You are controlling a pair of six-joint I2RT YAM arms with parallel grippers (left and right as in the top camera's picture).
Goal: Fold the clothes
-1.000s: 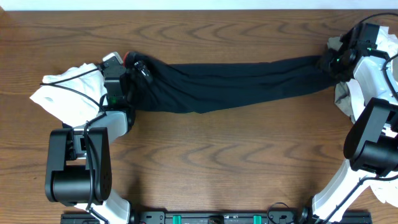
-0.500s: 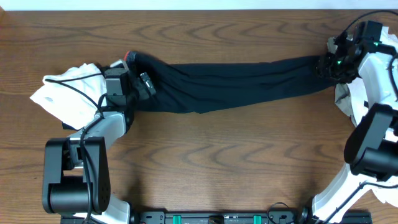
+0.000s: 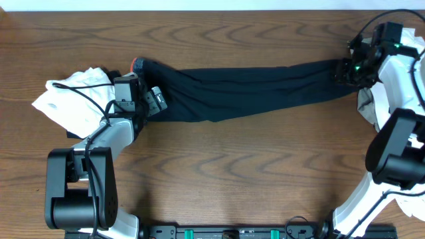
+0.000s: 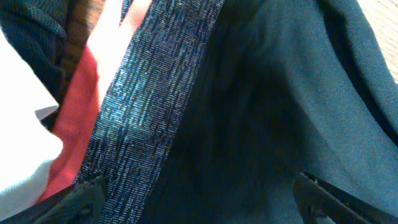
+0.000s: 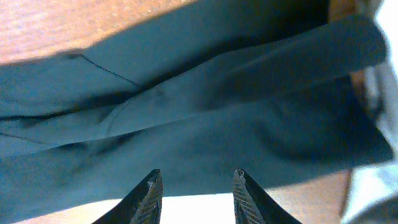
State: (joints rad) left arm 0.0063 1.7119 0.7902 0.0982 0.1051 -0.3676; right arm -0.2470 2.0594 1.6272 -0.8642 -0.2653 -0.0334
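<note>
1. Left gripper: white tops heaped just behind it, black pants directly under its fingers.
2. Right gripper: white garment crowding behind it (tight there).
3. Beside both grippers, toward their bases, bare table offers passage.

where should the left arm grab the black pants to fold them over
Take the waistband end of the black pants, coming straight down from above. They lie flat and stretched along the table, and the red-and-grey band sits just under the open left gripper, likely a firmer edge to pinch.
</note>
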